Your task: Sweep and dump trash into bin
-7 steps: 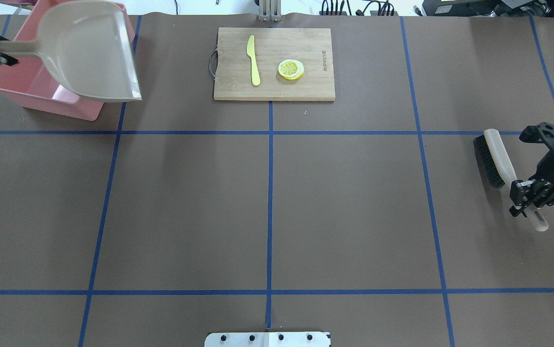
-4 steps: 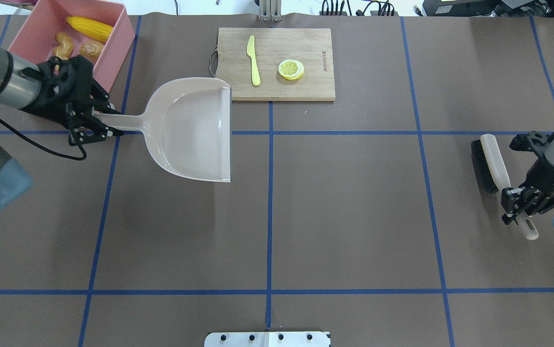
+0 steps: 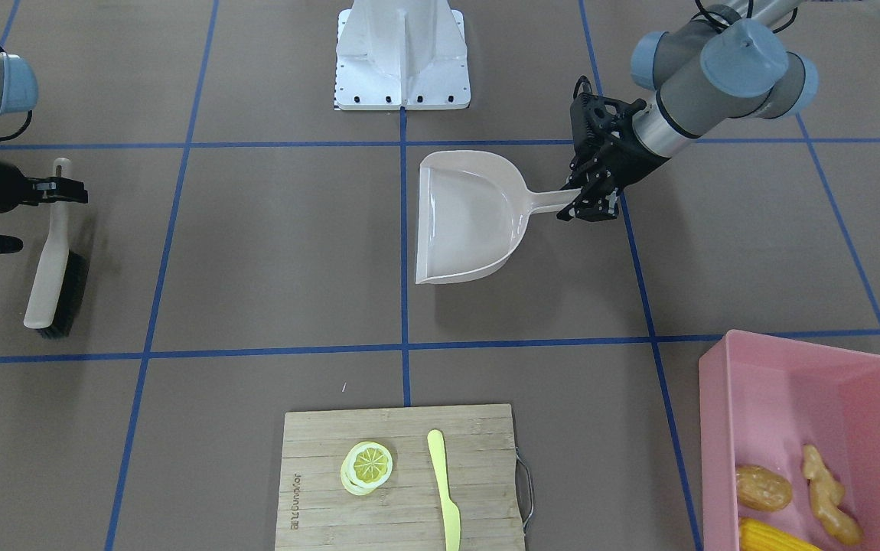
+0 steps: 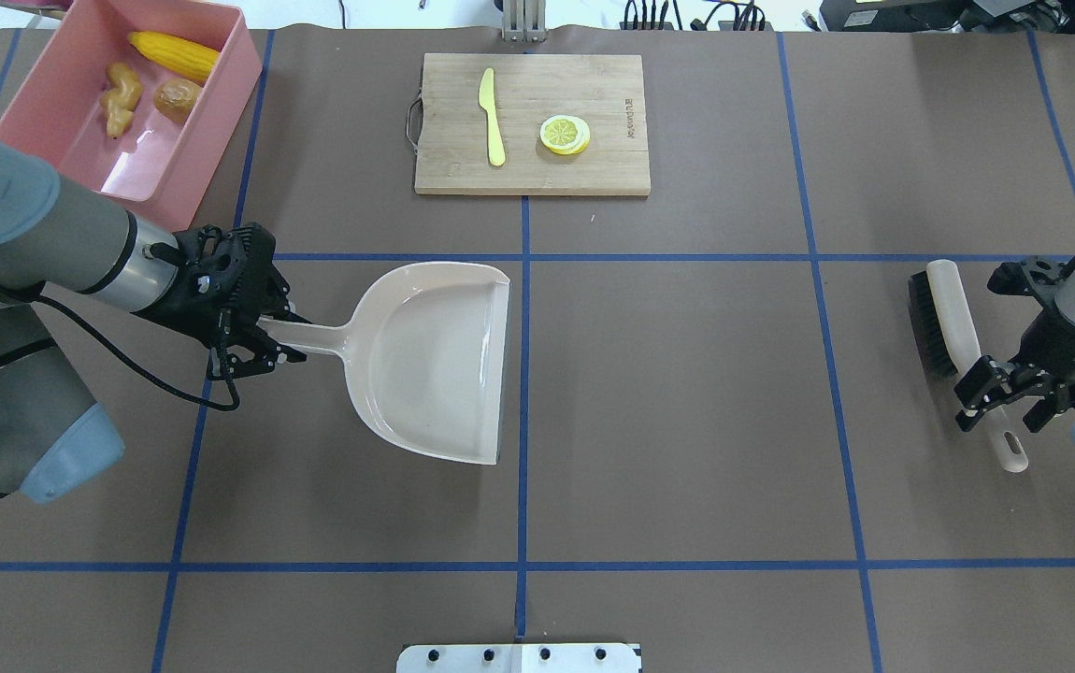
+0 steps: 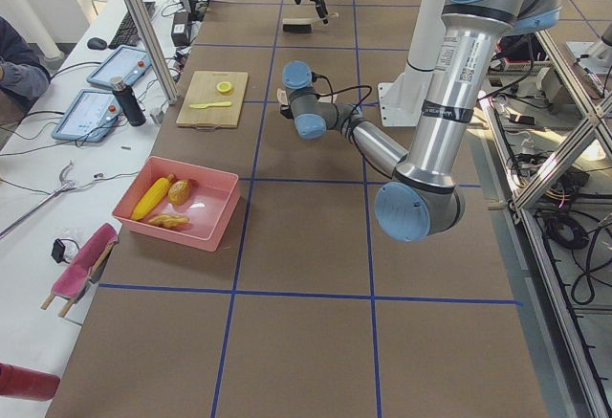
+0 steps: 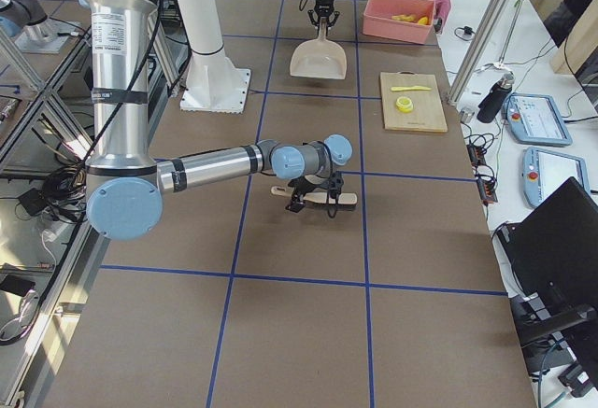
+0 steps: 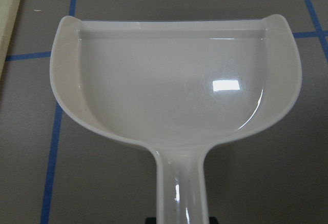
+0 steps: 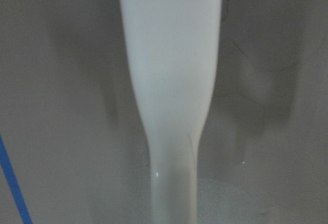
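Note:
The pink bin (image 4: pixel 140 164) stands at the far left corner and holds the corn cob (image 4: pixel 173 54), the ginger root (image 4: pixel 121 93) and the potato-like lump (image 4: pixel 178 96). They also show in the front view, in the bin (image 3: pixel 784 405). My left gripper (image 4: pixel 262 348) is shut on the handle of the beige dustpan (image 4: pixel 435 365). The pan is empty, level and low over the table just left of the centre line. My right gripper (image 4: pixel 1000 416) is open, with a finger on each side of the handle of the brush (image 4: pixel 944 308), which lies on the table.
A wooden cutting board (image 4: pixel 594 89) at the far middle carries a pale yellow knife (image 4: pixel 493 117) and a lemon slice (image 4: pixel 565 134). The robot's base plate (image 4: pixel 519 657) is at the near edge. Blue tape lines grid the brown table.
The dustpan was tipped over the bin; my left arm has carried it down and right to the table's middle. My right gripper has let go of the brush and spread its fingers.

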Action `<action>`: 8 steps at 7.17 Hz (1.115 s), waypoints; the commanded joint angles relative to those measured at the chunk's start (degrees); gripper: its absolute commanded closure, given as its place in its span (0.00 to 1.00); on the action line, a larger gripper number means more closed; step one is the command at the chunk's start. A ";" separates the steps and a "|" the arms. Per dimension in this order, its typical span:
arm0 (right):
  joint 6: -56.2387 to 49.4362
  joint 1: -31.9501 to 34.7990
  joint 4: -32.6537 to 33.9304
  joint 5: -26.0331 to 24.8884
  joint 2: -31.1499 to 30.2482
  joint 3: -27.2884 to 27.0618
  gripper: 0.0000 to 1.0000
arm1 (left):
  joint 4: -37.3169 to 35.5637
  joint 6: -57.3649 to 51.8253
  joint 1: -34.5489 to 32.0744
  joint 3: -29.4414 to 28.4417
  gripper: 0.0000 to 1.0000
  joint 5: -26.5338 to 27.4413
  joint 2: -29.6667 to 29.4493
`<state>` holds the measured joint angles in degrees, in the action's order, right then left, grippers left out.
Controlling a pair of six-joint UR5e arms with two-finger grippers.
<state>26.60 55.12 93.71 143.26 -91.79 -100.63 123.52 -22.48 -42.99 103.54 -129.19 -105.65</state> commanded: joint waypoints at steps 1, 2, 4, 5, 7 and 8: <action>-0.32 0.25 -0.19 -0.18 0.12 -1.31 0.00 | 0.49 -0.19 0.18 -1.15 0.48 0.34 0.10; -0.59 3.47 -0.28 -1.92 0.90 -3.24 0.00 | 1.01 -0.11 0.18 -1.33 0.15 0.35 0.10; -1.29 13.90 -0.28 -10.25 6.33 -3.87 0.00 | 2.68 0.07 -3.40 -0.98 0.01 -1.40 -0.52; -2.08 17.79 -0.19 -12.72 7.40 -3.53 0.00 | 3.04 0.16 -5.42 -0.02 0.01 -1.24 -0.08; -12.85 25.08 -0.11 -15.91 8.20 1.98 0.00 | 3.04 0.33 -10.16 1.74 0.01 4.60 8.92; -14.89 28.86 -0.11 -15.13 8.90 5.67 0.00 | 2.17 3.38 -13.76 2.10 0.01 7.78 13.76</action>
<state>15.56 79.09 93.59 128.10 -83.77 -99.25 126.33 -21.46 -52.74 104.85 -125.58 -97.81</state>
